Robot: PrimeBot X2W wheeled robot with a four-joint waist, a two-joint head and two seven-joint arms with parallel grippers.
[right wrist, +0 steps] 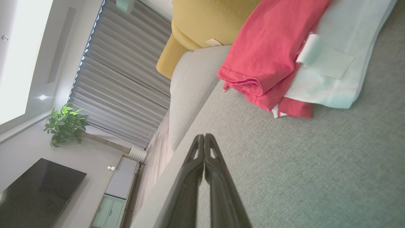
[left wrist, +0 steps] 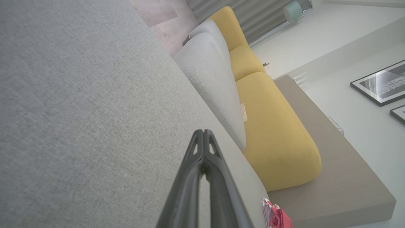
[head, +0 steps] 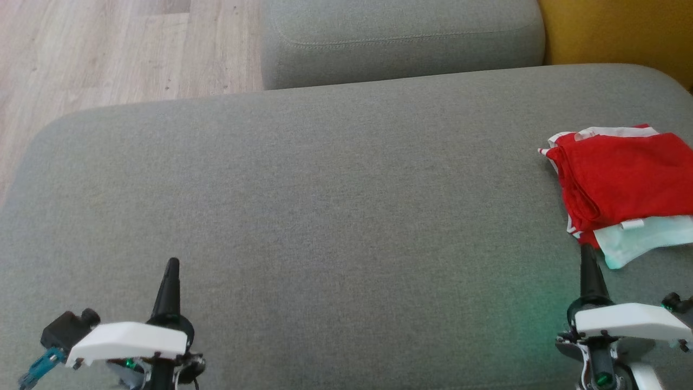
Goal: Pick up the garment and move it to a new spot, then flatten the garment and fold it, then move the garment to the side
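Garment and mint cloth lie near right gripper, pressed together like left gripper.

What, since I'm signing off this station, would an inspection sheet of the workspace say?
Surface: grey cushion, bare across its middle.
Job's things: red garment, folded, at the cushion's right edge.
Clutter: pale mint cloth with a white tab, overlapping the garment's near edge; stacking order unclear.
Hands: left hand shut, empty, over the near left of the cushion; right hand shut, empty, tips close to the garment.
Cables: nothing seen.
Surroundings: second grey cushion, yellow sofa, wood floor, potted plant.
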